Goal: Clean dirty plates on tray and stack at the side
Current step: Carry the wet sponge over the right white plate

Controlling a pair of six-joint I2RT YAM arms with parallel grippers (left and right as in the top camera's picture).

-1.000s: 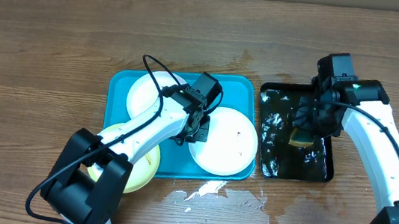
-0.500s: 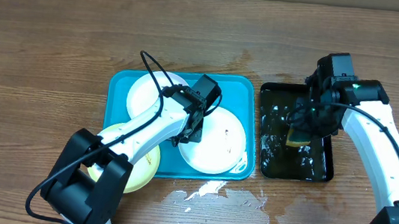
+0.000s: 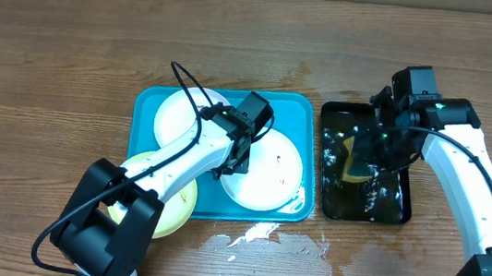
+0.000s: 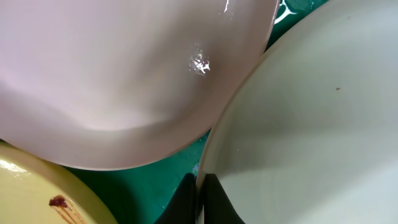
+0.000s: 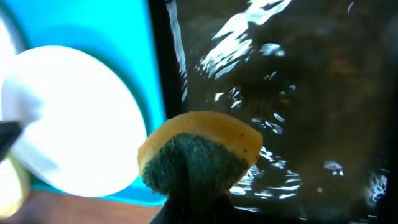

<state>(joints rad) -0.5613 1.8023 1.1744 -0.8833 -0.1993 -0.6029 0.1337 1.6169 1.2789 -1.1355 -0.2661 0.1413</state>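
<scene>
Three plates show in the overhead view. A white plate (image 3: pixel 181 117) lies at the back left of the turquoise tray (image 3: pixel 293 114). A second white plate (image 3: pixel 265 175) is tilted, its left rim raised by my left gripper (image 3: pixel 236 160), which is shut on that rim. A pale yellow plate (image 3: pixel 164 201) overhangs the tray's front left corner. In the left wrist view the fingertips (image 4: pixel 199 186) pinch the rim of the held plate (image 4: pixel 311 124); the yellow plate (image 4: pixel 31 193) carries a dark smear. My right gripper (image 3: pixel 370 152) is shut on a yellow-green sponge (image 5: pixel 199 152) above the black tray.
The black tray (image 3: pixel 378 204) right of the turquoise tray holds water with bright glints of light. Water is spilled on the wooden table in front of the trays. In the right wrist view the tilted white plate (image 5: pixel 74 118) lies left of the sponge.
My left gripper has lifted the white plate's left rim, tilting the plate and shifting it slightly left. My right gripper has carried the sponge leftward over the black tray.
</scene>
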